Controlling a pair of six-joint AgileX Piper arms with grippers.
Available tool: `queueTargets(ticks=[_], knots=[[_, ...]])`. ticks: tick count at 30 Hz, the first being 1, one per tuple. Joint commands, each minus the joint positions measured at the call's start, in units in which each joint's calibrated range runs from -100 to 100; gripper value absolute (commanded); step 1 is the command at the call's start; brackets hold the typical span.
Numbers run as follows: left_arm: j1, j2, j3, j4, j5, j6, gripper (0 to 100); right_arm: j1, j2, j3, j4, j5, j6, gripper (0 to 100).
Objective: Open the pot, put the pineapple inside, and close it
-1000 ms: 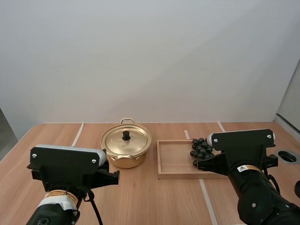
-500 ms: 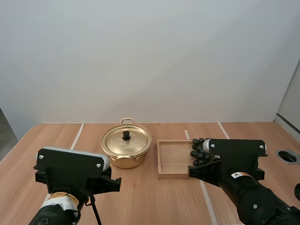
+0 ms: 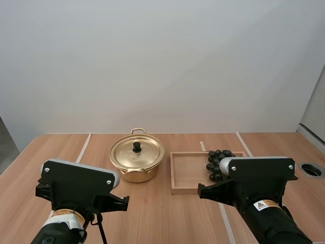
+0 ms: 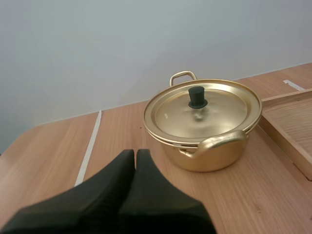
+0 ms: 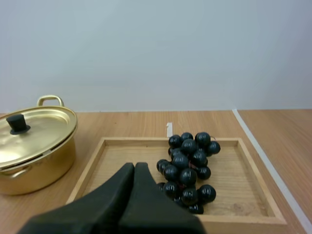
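A gold pot (image 3: 136, 170) stands mid-table with its lid (image 3: 144, 152) on, and the lid has a black knob (image 3: 136, 147). To its right, a bunch of dark grapes (image 3: 217, 160) lies in a wooden tray (image 3: 188, 170). No pineapple is in view. My left gripper (image 4: 135, 154) is shut on nothing, low over the table a short way before the pot (image 4: 209, 151) and its lid (image 4: 214, 114). My right gripper (image 5: 135, 167) is also shut and empty, at the tray's near edge (image 5: 117, 158), just left of the grapes (image 5: 187, 163).
White tape lines (image 3: 84, 146) cross the wooden table. A round hole (image 3: 311, 170) sits near the table's right edge. The tray's corner (image 4: 287, 117) lies close beside the pot. Both arm housings (image 3: 76, 185) (image 3: 254, 178) hang over the near table.
The right arm's housing has dropped lower and drifted left, uncovering more of the grapes. The left arm's housing has sunk slightly.
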Motion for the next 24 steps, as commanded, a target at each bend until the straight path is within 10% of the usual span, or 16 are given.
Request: queueTargets(ticks=[1, 6, 12, 24], knots=[[-0.12, -0.35, 0.00, 1.26, -0.45, 0.12, 0, 0.13, -2.04, 0.15, -5.09, -0.28, 3.55, 0], [-0.12, -0.35, 0.00, 0.77, 1.44, -0.23, 0, 0.13, -2.04, 0.15, -19.61, -1.27, 12.33, 0], [1.76, -0.35, 0.00, 0.43, 0.85, -2.62, 0, 0.13, -2.04, 0.15, -41.22, 8.45, 39.15, 0], [2.96, -0.35, 0.00, 0.05, 0.68, -2.62, 0, 0.13, -2.04, 0.15, -39.39, 7.92, 32.87, 0]])
